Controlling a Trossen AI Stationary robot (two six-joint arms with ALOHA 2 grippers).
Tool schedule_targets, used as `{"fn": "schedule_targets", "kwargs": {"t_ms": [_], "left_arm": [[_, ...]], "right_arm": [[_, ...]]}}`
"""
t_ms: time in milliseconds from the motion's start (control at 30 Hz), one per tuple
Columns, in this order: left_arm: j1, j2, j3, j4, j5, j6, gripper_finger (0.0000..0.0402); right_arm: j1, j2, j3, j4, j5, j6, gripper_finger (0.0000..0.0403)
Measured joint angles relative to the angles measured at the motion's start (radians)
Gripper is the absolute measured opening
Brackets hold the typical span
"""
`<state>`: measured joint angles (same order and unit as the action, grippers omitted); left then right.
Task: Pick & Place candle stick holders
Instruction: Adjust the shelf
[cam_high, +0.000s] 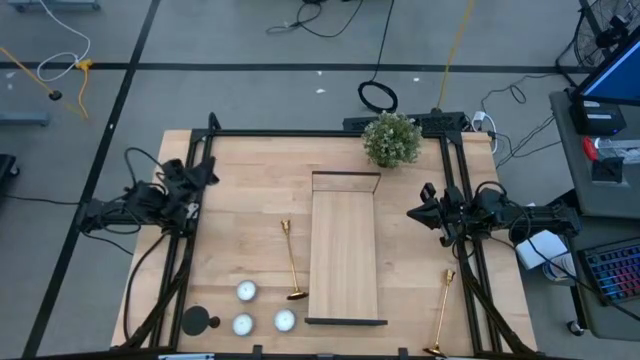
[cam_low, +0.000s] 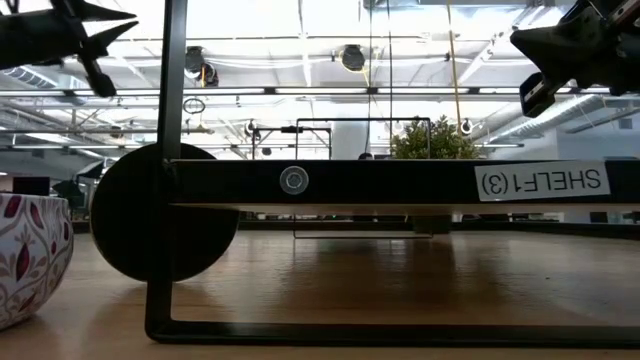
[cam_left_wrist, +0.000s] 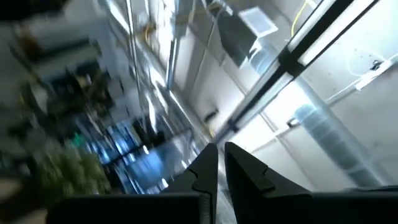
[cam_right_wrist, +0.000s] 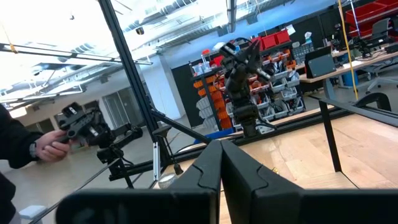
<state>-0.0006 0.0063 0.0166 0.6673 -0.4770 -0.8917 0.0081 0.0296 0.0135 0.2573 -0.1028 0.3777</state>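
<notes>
Two gold candle stick holders lie on their sides on the wooden table. One (cam_high: 291, 260) lies just left of the long wooden stand (cam_high: 345, 250), the other (cam_high: 441, 315) near the table's right near corner, and both have their bases toward the near edge. A shorter black round-based holder (cam_high: 197, 321) sits at the near left. My left gripper (cam_high: 210, 172) hovers over the table's left edge, tipped upward, shut and holding nothing (cam_left_wrist: 221, 162). My right gripper (cam_high: 415, 212) hovers at the right edge, shut and holding nothing (cam_right_wrist: 221, 155).
Three small white candles (cam_high: 246, 291) (cam_high: 242, 324) (cam_high: 285, 320) lie between the black holder and the stand. A potted plant (cam_high: 391, 138) stands at the far edge. A patterned bowl (cam_low: 25, 250) shows at the low view's left. A person's hand (cam_right_wrist: 46, 146) holds a device beyond the table.
</notes>
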Motion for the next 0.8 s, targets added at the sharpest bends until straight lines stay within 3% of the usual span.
{"fn": "schedule_targets", "kwargs": {"t_ms": [200,467,600,800], "left_arm": [[0.000,0.000,0.000,-0.108,0.144,-0.157,0.0033],[0.000,0.000,0.000,-0.076,0.252,-0.117,0.0033],[0.000,0.009,0.014,-0.071,0.258,-0.088,0.0033],[0.000,0.084,0.072,-0.035,0.180,-0.048,0.0033]], "right_arm": [[0.000,0.000,0.000,0.000,0.000,0.000,0.0004],[0.000,0.000,0.000,0.000,0.000,0.000,0.0004],[0.000,0.000,0.000,0.000,0.000,0.000,0.0004],[0.000,0.000,0.000,0.000,0.000,0.000,0.0004]]}}
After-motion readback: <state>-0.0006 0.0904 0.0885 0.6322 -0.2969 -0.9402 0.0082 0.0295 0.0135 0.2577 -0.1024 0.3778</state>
